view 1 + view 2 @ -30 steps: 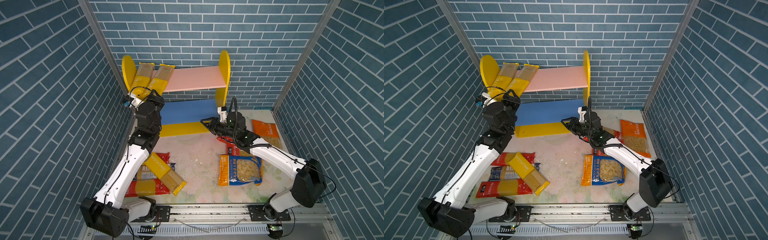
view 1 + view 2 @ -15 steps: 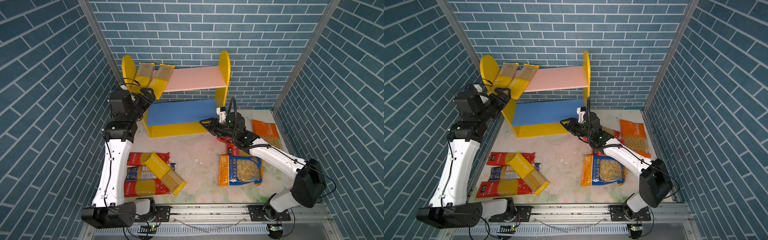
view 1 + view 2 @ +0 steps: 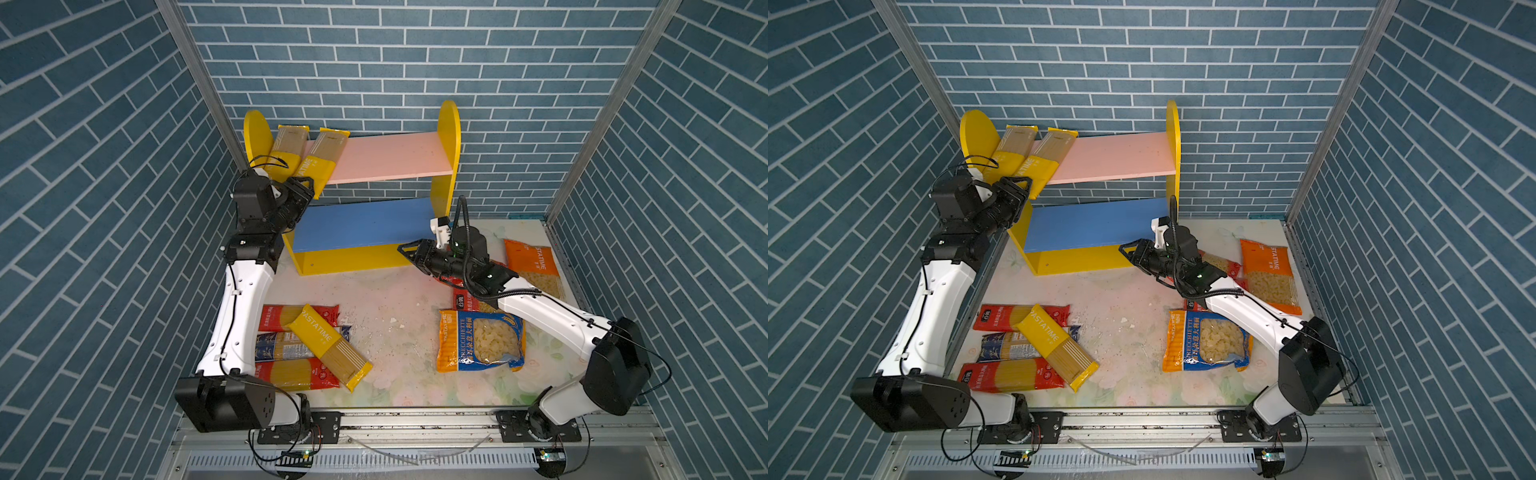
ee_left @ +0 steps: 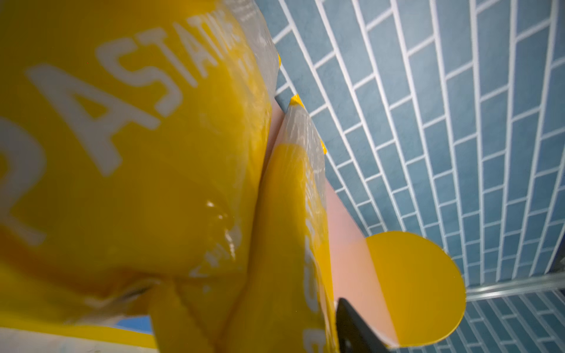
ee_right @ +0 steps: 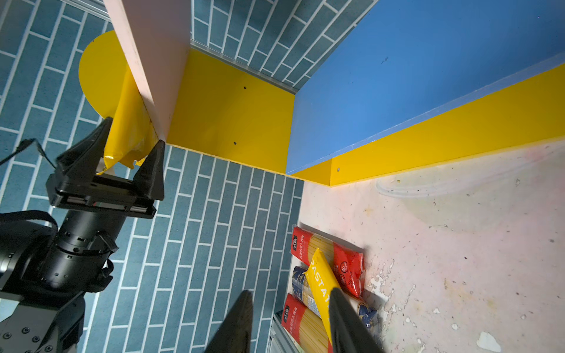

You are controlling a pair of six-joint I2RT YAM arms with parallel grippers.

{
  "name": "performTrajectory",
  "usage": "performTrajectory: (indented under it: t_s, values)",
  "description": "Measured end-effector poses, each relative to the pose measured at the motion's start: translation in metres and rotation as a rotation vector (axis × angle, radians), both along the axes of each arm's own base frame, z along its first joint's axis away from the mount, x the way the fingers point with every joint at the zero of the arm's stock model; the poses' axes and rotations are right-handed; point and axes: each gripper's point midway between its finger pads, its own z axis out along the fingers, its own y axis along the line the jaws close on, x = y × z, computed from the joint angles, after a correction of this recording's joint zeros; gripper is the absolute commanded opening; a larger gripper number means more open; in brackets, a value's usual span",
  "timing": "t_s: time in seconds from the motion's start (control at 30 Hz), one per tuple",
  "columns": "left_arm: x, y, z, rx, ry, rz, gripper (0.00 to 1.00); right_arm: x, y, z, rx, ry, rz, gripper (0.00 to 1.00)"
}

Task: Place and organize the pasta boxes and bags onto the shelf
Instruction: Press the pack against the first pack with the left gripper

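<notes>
Two yellow PASTATIME spaghetti packs [image 3: 289, 145] [image 3: 326, 153] lean on the shelf's pink upper board [image 3: 390, 158], their lower ends hanging over its front left edge. My left gripper [image 3: 307, 187] [image 5: 130, 143] is still open but closing at the right pack's lower end [image 5: 128, 134]. In the left wrist view only one finger [image 4: 351, 324] shows, against that pack [image 4: 284, 244]. In front of the shelf's right front corner my right gripper [image 3: 405, 251] [image 5: 289, 296] hangs open and empty. The blue lower board [image 3: 365, 220] is bare.
On the floor at the left lie two red packs [image 3: 286, 316] [image 3: 291, 374], a dark blue one [image 3: 278, 351] and a yellow one [image 3: 328, 345] across them. At the right lie a blue-orange bag [image 3: 480, 340], an orange bag [image 3: 532, 266] and a red bag [image 3: 463, 297] partly under my right arm.
The left arm swung out to the left with its jaws wide, then came back to the right pack's lower end and the jaws are still open but closing. The right arm has barely moved.
</notes>
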Motion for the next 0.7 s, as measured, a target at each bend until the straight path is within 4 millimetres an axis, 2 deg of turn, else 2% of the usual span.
performTrajectory:
  t_s: [0.1, 0.2, 0.37, 0.7]
  values:
    - [0.0, 0.0, 0.007, -0.037, -0.042, 0.028, 0.26, -0.001, 0.003, -0.003, -0.005, 0.006, 0.006, 0.43]
    - [-0.003, 0.0, 0.014, -0.062, -0.072, 0.064, 0.18, -0.002, 0.005, -0.007, -0.01, 0.01, 0.009, 0.43]
    - [-0.003, -0.001, 0.014, -0.096, -0.084, 0.119, 0.01, -0.003, 0.007, -0.008, -0.012, 0.013, 0.015, 0.43]
    - [-0.001, -0.008, 0.011, -0.136, -0.142, 0.274, 0.0, -0.005, 0.01, -0.012, -0.017, 0.019, 0.022, 0.42]
